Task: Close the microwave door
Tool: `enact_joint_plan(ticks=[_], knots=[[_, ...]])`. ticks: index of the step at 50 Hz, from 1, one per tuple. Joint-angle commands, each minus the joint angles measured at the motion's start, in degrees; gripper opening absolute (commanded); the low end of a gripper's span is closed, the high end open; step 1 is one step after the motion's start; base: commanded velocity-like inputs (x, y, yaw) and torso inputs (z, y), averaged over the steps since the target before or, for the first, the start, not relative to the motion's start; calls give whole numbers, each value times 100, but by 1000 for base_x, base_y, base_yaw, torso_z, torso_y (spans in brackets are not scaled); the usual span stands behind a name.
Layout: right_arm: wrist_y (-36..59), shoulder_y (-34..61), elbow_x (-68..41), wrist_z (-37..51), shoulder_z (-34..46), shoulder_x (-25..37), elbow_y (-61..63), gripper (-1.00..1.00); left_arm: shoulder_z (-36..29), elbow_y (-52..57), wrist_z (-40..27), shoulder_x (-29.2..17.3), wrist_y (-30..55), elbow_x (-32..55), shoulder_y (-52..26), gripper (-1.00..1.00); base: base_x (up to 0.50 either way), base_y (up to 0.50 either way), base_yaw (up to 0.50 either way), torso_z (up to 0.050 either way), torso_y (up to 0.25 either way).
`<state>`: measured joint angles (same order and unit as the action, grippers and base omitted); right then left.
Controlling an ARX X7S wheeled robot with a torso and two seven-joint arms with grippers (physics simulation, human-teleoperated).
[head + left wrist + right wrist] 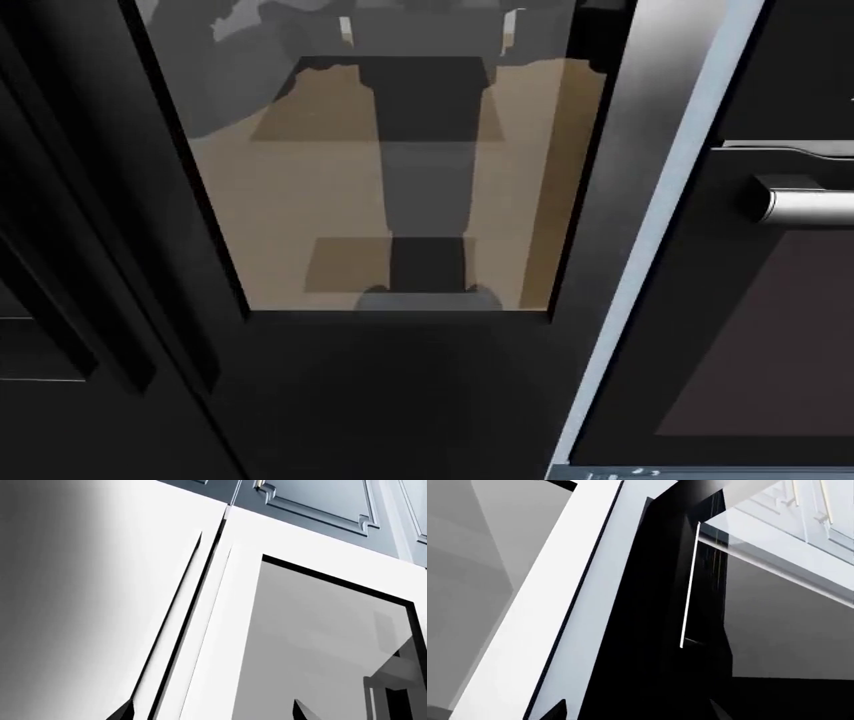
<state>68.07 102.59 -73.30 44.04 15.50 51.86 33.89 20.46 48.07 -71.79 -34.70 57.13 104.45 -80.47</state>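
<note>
In the left wrist view the fridge door (240,630) fills the picture at close range, a white frame round a grey window (320,645), with a thin black seam (190,610) beside it. My left gripper (213,715) is open just in front of that frame, holding nothing. In the right wrist view a white door edge (560,605) stands beside a deep black gap (647,630). My right gripper (635,714) is open before that gap, empty. The head view shows a dark-framed glass panel (387,170) very near, reflecting the robot; neither gripper shows there.
An oven front with a long metal handle (801,205) stands at the right of the head view. Panelled grey cabinet doors (320,500) sit above the fridge. A dark panel (80,300) closes in on the left.
</note>
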Motion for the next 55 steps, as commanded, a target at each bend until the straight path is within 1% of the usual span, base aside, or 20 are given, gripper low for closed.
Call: enact_joint_plan(ticks=[1, 16, 35, 55], knots=[[-81, -29, 209, -161, 59, 71, -150, 100, -25, 3, -3, -30, -35, -5, -4, 100, 0, 0, 0, 0, 0], [-283, -258, 547, -394, 171, 183, -351, 100, -67, 10, -1, -58, -77, -15, -10, 100, 0, 0, 0, 0, 0], [-266, 28, 872, -659, 524, -15, -616, 100, -92, 21, 10, -88, -134, -26, 21, 100, 0, 0, 0, 0, 0], [-366, 1, 945, -735, 477, 59, -880, 100, -132, 28, 23, -125, -186, -38, 30, 100, 0, 0, 0, 0, 0]])
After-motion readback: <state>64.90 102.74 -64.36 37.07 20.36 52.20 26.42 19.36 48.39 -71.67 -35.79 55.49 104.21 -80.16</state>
